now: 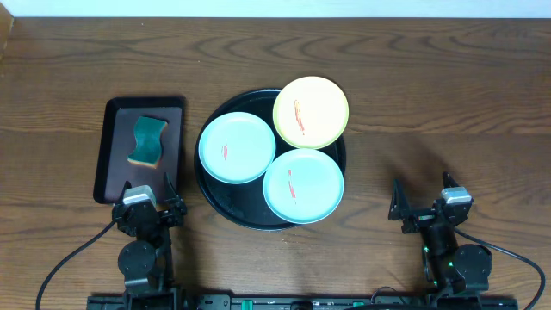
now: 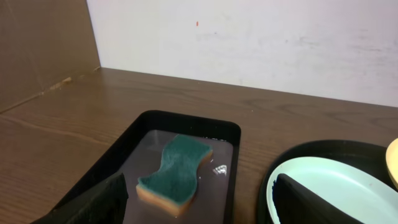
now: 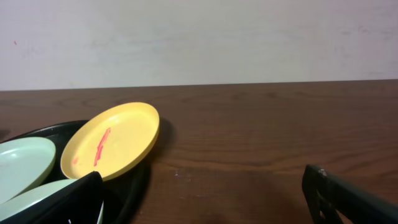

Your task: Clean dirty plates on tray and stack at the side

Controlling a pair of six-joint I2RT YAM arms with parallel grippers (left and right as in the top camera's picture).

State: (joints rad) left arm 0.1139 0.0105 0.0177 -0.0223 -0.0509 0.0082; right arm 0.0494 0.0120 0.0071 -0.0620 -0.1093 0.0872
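Two turquoise plates (image 1: 237, 147) (image 1: 303, 185), one yellow plate (image 1: 311, 112), one round tray (image 1: 231, 200), one rectangular tray (image 1: 116, 155), one sponge (image 1: 148, 142).

Yellow plate (image 2: 394, 163) a sliver at the left wrist view's right edge; black tray (image 2: 323, 148) half off-frame.

Dark-brown wood-grain surface (image 1: 448, 95), large round glossy black tray (image 1: 225, 200) lying directly on it near the middle, smaller dark rectangular tray (image 1: 116, 146) flat on it toward the left, near the round one, not touching.
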